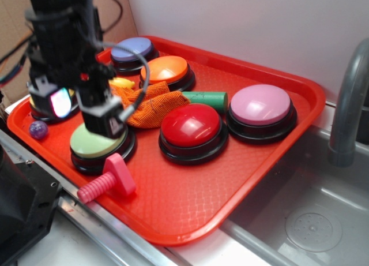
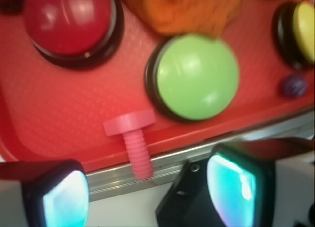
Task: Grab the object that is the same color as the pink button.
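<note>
Pink toy bolt (image 1: 106,182) lies on its side at the near rim of the red tray (image 1: 190,211), its flat head on the tray and its ridged shaft reaching out over the edge toward the metal strip of the worktop (image 1: 115,234). In the wrist view the bolt (image 2: 133,138) sits just beside the green button (image 2: 197,77), head toward the button, shaft pointing toward the bottom of the picture.

The hand (image 1: 86,113) hangs above the left part of the tray, over the green button (image 1: 95,143), with nothing between its fingers. Its two pads (image 2: 61,200) show at the bottom of the wrist view, set wide apart, so the hand is open. The bolt's shaft tip falls between them but farther off, not touched.

The pink button (image 1: 260,104) stands at the far right of the tray, well apart from the bolt. A red button (image 1: 191,126) sits between them, with a green cylinder (image 1: 206,98) and an orange cloth (image 1: 153,104) behind it. A small purple ball (image 1: 38,129) rests at the left rim.
</note>
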`<action>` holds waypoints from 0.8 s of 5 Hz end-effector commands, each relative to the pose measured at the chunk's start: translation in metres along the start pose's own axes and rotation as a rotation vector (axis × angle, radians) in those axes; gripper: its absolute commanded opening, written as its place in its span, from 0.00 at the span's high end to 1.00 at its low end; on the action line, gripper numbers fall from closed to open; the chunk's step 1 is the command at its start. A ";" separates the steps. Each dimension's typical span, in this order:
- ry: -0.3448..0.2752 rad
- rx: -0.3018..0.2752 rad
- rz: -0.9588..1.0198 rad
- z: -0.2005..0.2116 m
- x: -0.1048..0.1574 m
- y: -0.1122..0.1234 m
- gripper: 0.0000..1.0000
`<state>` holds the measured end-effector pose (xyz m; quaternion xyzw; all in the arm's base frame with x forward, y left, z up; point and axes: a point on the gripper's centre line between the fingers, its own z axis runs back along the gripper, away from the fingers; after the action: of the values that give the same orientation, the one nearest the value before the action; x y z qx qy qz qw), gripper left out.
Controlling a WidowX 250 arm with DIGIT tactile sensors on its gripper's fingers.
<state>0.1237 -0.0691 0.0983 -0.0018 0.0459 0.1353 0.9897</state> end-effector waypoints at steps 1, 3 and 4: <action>-0.018 0.006 0.056 -0.032 0.003 -0.009 0.00; -0.051 -0.031 0.056 -0.064 0.010 -0.016 0.00; -0.051 -0.058 0.040 -0.072 0.012 -0.018 0.00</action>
<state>0.1308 -0.0836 0.0223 -0.0217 0.0242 0.1571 0.9870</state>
